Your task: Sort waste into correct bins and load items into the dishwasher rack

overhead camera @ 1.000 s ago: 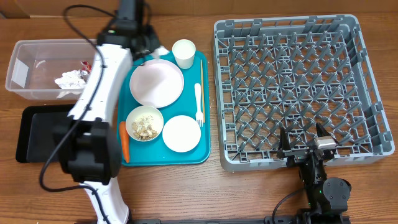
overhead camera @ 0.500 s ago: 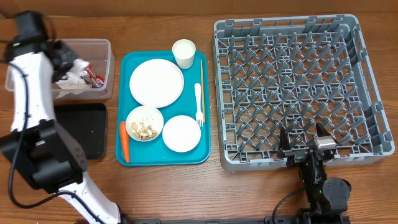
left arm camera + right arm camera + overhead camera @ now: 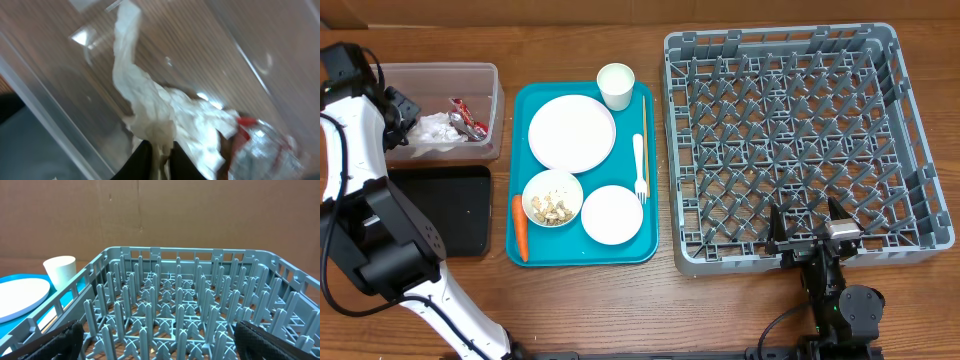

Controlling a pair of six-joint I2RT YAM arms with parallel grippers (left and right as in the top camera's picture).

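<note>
My left gripper (image 3: pixel 398 108) is at the clear tub (image 3: pixel 470 70), and in the left wrist view its fingers (image 3: pixel 160 156) are starting to open at the crumpled white napkin (image 3: pixel 150 100). The napkin (image 3: pixel 433 130) lies in the tub beside the shiny red wrapper (image 3: pixel 466 115), which also shows in the left wrist view (image 3: pixel 248 131). The black tray (image 3: pixel 445 210) sits in front of the tub. The carrot (image 3: pixel 519 228), the bowl of food scraps (image 3: pixel 552 198), two white plates (image 3: pixel 572 133) (image 3: pixel 612 214), cup (image 3: pixel 615 85), fork (image 3: pixel 640 165) and chopsticks (image 3: pixel 644 118) are on the teal tray. My right gripper (image 3: pixel 810 236) is open at the grey rack's (image 3: pixel 800 140) front edge.
The teal tray (image 3: pixel 582 255) lies between the bins and the rack. The right wrist view looks across the rack's pegs (image 3: pixel 175 305) between the open fingers (image 3: pixel 160 340), with the cup (image 3: pixel 60 268) and a plate (image 3: pixel 20 297) at the left. A cardboard wall stands behind.
My left arm has swung from the back of the teal tray to the far left, over the clear tub. The right arm has not moved.
</note>
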